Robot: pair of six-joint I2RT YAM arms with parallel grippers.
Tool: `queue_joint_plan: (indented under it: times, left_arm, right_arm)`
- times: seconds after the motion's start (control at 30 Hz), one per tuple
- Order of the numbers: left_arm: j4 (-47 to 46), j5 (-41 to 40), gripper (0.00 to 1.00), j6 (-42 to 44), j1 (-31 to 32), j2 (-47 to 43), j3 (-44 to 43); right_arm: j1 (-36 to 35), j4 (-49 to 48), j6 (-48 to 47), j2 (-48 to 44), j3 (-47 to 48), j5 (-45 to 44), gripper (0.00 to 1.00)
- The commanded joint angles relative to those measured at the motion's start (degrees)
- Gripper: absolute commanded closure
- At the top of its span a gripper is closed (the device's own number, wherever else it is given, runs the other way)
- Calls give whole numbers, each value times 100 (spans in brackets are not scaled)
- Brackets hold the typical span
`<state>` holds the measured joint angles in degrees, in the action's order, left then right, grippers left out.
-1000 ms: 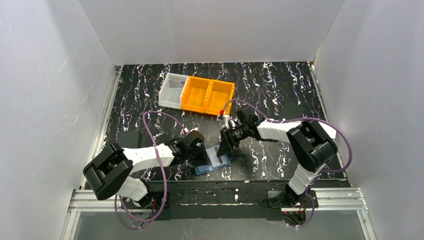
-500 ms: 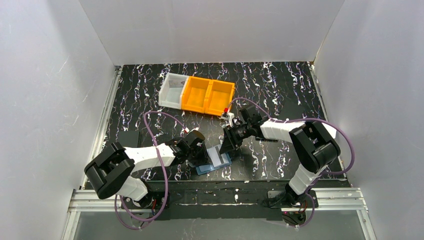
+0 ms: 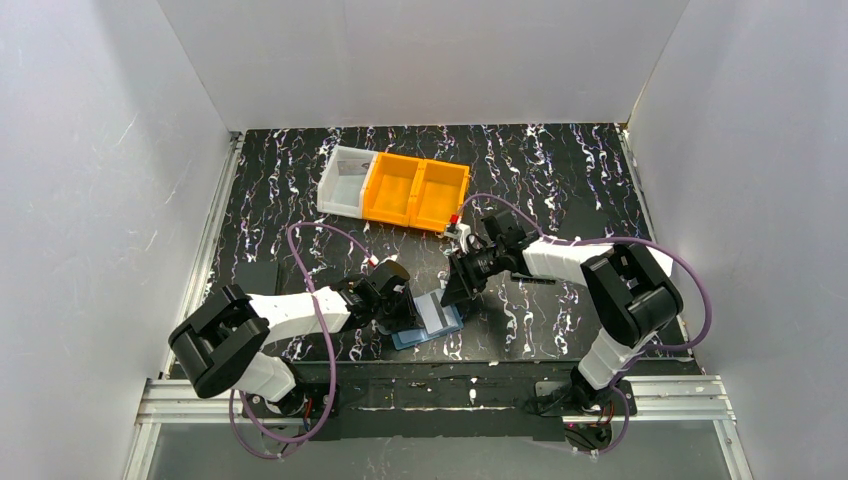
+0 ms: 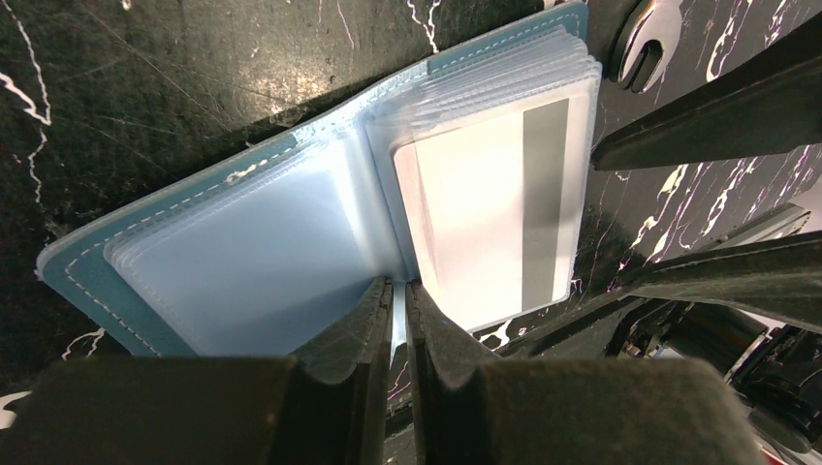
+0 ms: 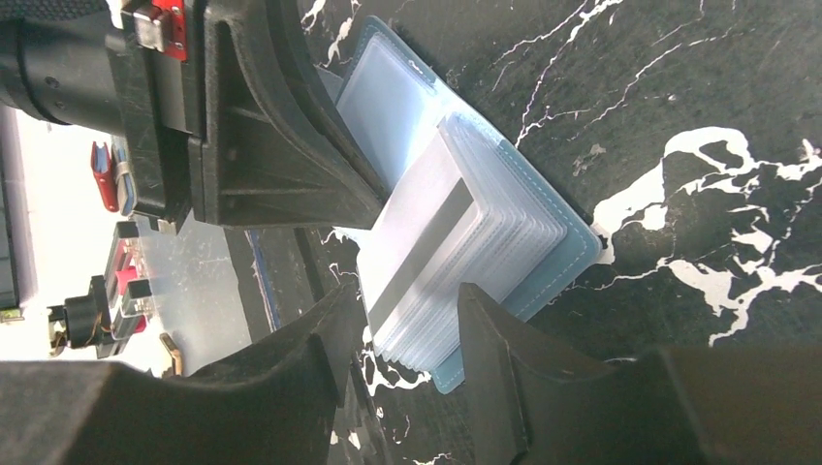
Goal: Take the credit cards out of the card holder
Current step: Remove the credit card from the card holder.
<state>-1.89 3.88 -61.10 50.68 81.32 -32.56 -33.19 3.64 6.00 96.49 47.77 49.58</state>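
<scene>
The blue card holder [image 3: 428, 326] lies open on the black table near the front edge. In the left wrist view its left half [image 4: 223, 242] shows clear empty-looking pockets. Its right stack of pockets holds a white credit card [image 4: 475, 223] with a grey stripe. My left gripper [image 4: 398, 291] is shut on the holder's spine fold. It also shows in the top view [image 3: 398, 310]. My right gripper [image 5: 407, 315] is open and straddles the corner of the pocket stack and the card [image 5: 417, 232], just right of the holder in the top view [image 3: 452, 292].
A white bin [image 3: 343, 180] and two orange bins [image 3: 415, 192] stand at the back of the table. The metal rail [image 3: 430, 388] of the front edge runs just below the holder. My right fingers [image 4: 708, 107] show dark beside the holder in the left wrist view.
My right arm's wrist has shifted slightly to the right. The holder and my left gripper have stayed in place.
</scene>
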Motion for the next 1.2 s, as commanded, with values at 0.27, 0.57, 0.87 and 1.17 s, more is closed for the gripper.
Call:
queue_joint_plan:
  times: [0.27, 0.57, 0.87, 1.17]
  left_arm:
    - [101, -80, 89, 47, 19, 157, 32]
    - [110, -64, 89, 52, -1, 183, 6]
    - [61, -19, 88, 69, -13, 230, -13]
    - [-61, 46, 87, 55, -21, 193, 76]
  right_arm:
    - [-27, -199, 64, -67, -58, 601, 50]
    - [-56, -26, 15, 115, 5, 247, 50]
    - [-111, -153, 151, 285, -4, 759, 51]
    - [-211, -390, 321, 296, -25, 1212, 52]
